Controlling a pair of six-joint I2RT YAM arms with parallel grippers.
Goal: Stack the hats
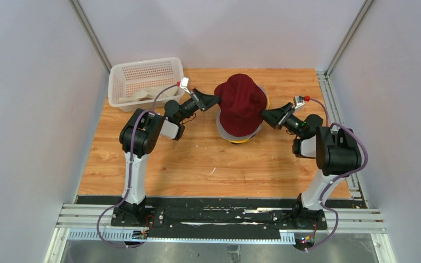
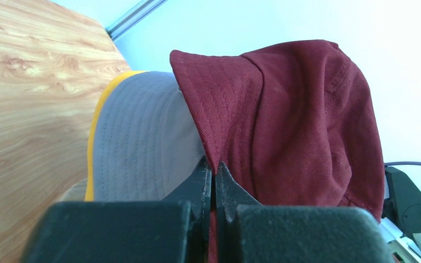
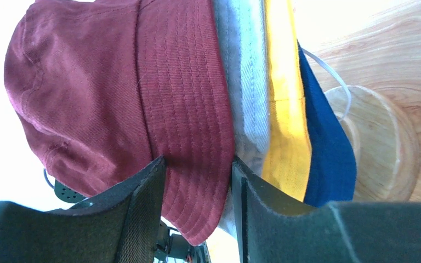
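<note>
Spans dark red fabric bucket hat [image 1: 241, 104] from both sides: left gripper [image 2: 215, 171] clamped on brim, right gripper [image 3: 198, 164] astride opposite brim, jaws apart.

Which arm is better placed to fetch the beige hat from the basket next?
Left. The basket holding the beige hat sits at the back left, beside the left arm; the right arm is across the stack. The left jaws must first release the dark red hat brim.
</note>
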